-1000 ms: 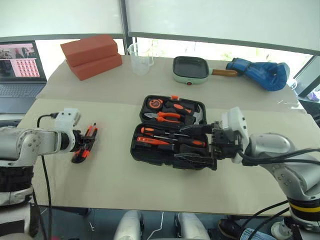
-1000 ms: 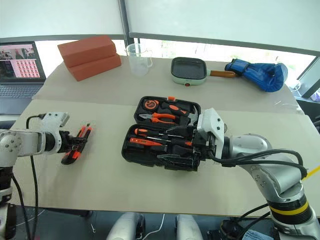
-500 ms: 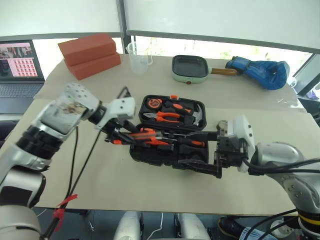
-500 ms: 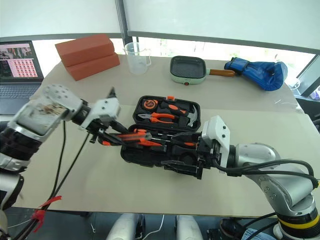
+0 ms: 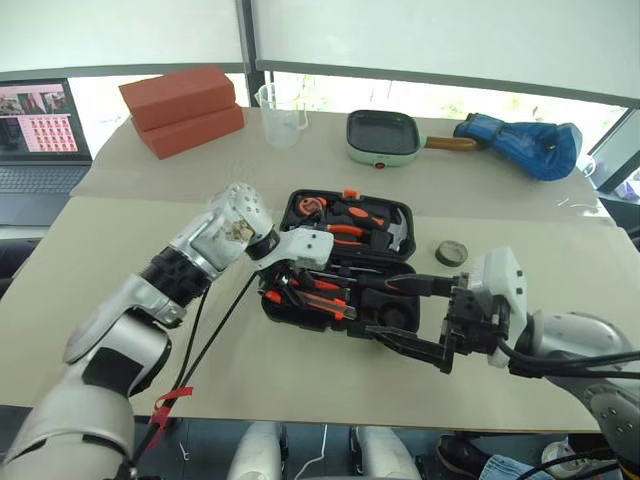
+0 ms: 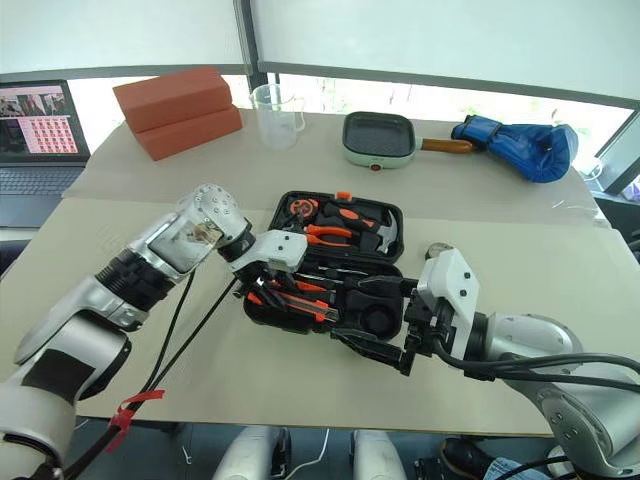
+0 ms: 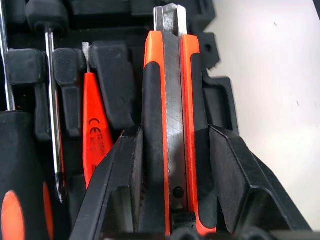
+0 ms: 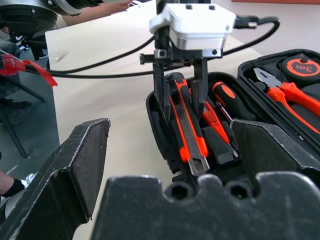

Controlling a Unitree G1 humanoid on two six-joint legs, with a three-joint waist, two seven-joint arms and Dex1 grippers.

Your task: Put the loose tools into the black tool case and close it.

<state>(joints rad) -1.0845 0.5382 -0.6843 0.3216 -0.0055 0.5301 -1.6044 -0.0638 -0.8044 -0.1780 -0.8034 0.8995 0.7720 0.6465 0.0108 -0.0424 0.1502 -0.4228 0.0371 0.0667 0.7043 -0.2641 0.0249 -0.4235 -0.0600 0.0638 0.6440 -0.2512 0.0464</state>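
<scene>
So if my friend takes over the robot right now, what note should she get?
Left gripper: shut on the orange-and-black utility knife, over the near half of the open black plastic tool case.
Right gripper: open, empty, by the case's right end.
Done: screwdrivers and slim orange tester are in their slots.
Left: seat and release the knife, fetch the small dark tape roll from the table, close the case.

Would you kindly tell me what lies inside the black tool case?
Inside the black tool case: pliers, hammer, tape measure, screwdrivers; the left pincer lowers the utility knife. Beneath it is hidden.
</scene>
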